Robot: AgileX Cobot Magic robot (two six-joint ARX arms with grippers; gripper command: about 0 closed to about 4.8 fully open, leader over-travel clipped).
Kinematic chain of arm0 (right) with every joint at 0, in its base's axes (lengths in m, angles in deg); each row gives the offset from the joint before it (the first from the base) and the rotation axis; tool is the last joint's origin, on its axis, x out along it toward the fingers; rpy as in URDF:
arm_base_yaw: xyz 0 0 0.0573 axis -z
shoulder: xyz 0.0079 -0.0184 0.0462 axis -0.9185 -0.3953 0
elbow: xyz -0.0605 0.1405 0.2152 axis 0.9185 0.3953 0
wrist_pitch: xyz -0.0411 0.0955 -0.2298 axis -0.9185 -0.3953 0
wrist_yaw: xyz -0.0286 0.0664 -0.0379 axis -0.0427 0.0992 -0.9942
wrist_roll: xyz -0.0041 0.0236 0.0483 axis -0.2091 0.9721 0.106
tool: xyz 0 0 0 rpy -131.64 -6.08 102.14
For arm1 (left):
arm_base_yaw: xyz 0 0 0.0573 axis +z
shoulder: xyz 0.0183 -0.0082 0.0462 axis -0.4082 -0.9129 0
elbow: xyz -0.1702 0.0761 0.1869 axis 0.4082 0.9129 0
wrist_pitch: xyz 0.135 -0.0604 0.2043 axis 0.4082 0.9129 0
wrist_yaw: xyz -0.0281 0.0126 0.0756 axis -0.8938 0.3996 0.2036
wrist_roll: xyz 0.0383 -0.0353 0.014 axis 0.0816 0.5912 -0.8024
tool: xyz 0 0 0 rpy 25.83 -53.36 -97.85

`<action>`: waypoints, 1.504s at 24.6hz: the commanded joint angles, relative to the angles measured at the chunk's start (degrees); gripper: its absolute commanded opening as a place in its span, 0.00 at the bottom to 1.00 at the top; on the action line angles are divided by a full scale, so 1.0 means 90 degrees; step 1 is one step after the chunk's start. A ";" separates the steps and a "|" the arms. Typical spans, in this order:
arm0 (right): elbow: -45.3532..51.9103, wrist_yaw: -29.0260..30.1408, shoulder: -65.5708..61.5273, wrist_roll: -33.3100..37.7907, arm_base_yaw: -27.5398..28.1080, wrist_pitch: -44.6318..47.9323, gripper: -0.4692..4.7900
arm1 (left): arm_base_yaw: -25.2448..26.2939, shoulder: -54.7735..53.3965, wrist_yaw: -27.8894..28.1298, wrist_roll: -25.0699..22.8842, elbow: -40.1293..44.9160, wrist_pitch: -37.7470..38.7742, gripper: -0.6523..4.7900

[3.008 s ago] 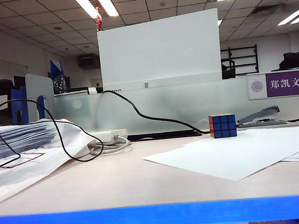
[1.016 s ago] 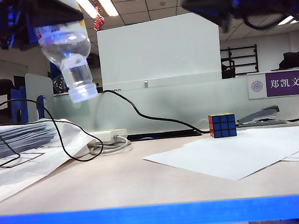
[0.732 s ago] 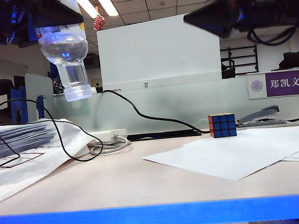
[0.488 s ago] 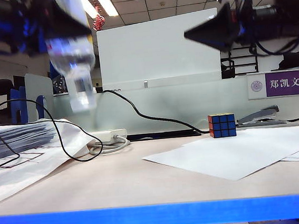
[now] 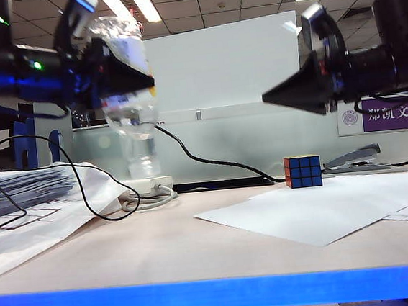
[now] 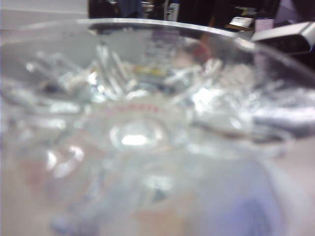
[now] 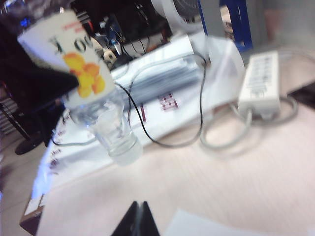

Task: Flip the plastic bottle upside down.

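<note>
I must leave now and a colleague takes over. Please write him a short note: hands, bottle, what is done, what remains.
Left hand: shut on the plastic bottle, held cap down in the air on the left side, above the table.
Right hand: shut, empty, in the air on the right side, pointing toward the bottle.
Done: bottle is inverted.
Left: lower it, stand it on its cap, release. It may tip, so go slowly.
</note>
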 commanded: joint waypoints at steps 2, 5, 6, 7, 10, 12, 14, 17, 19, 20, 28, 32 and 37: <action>0.0068 -0.0702 0.0219 -0.0954 -0.0051 -0.1319 0.07 | -0.0012 -0.0435 -0.0379 0.0087 -0.0347 -0.0304 0.11; 0.0068 -0.1088 0.0355 -0.1501 -0.0053 -0.2157 0.07 | -0.0012 -0.0738 -0.0384 0.0085 -0.0593 -0.0415 0.11; 0.0068 -0.1112 0.0391 -0.1642 -0.0053 -0.2358 0.07 | -0.0012 -0.0850 -0.0427 0.0085 -0.0682 -0.0454 0.11; 0.0070 -0.1112 0.0406 -0.1724 -0.0053 -0.2460 0.07 | -0.0012 -0.0947 -0.0508 0.0085 -0.0753 -0.0508 0.11; 0.0070 -0.1175 0.0430 -0.1800 -0.0053 -0.2596 0.07 | -0.0032 -0.1294 -0.0736 0.0090 -0.0959 -0.0814 0.11; 0.0070 -0.1222 0.0430 -0.1797 -0.0053 -0.2601 0.07 | -0.0102 -0.1489 -0.0784 0.0036 -0.1093 -0.0874 0.11; 0.0070 -0.1333 0.0435 -0.1797 -0.0070 -0.2630 0.07 | -0.0104 -0.1642 -0.0928 -0.0146 -0.1207 -0.0865 0.11; 0.0070 -0.1365 0.0461 -0.1821 -0.0095 -0.2742 0.07 | -0.0141 -0.1853 -0.1073 -0.0646 -0.1328 -0.0828 0.11; 0.0070 -0.1464 0.0471 -0.1824 -0.0141 -0.2854 0.07 | -0.0160 -0.1999 -0.1071 -0.0925 -0.1438 -0.0763 0.11; 0.0070 -0.1525 0.0476 -0.1875 -0.0175 -0.2936 0.07 | -0.0160 -0.2067 -0.1069 -0.0969 -0.1498 -0.0709 0.11; 0.0073 -0.1821 0.0505 -0.2458 -0.0617 -0.3667 0.07 | -0.0163 -0.2669 -0.1088 -0.1479 -0.2028 -0.0107 0.11; 0.0070 -0.1919 0.0508 -0.2458 -0.0816 -0.3655 0.07 | -0.0163 -0.2742 -0.1093 -0.1486 -0.2038 -0.0032 0.11; 0.0070 -0.2079 0.0508 -0.2455 -0.0935 -0.3587 0.07 | -0.0160 -0.2744 -0.1088 -0.1484 -0.2038 -0.0027 0.13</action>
